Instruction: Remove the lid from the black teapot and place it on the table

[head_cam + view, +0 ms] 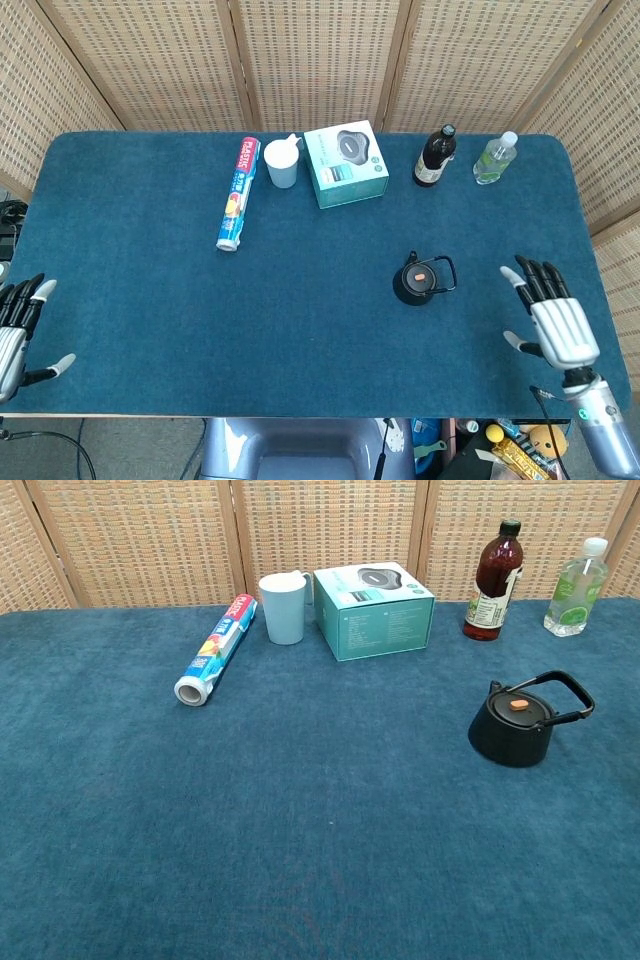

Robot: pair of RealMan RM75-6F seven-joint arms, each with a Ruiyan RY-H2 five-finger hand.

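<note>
The black teapot (417, 280) (514, 728) stands right of the table's middle, its lid with an orange knob (421, 272) (518, 705) still seated and its handle tipped to the right. My right hand (552, 318) hovers open, fingers spread, over the table's right part, a short way right of the teapot and apart from it. My left hand (14, 330) is open at the front left corner, far from the teapot. Neither hand shows in the chest view.
Along the back stand a roll of plastic wrap (237, 193), a pale cup (282, 163), a teal box (346, 163), a dark bottle (434, 157) and a clear bottle (496, 158). A woven screen rises behind the blue table (300, 330).
</note>
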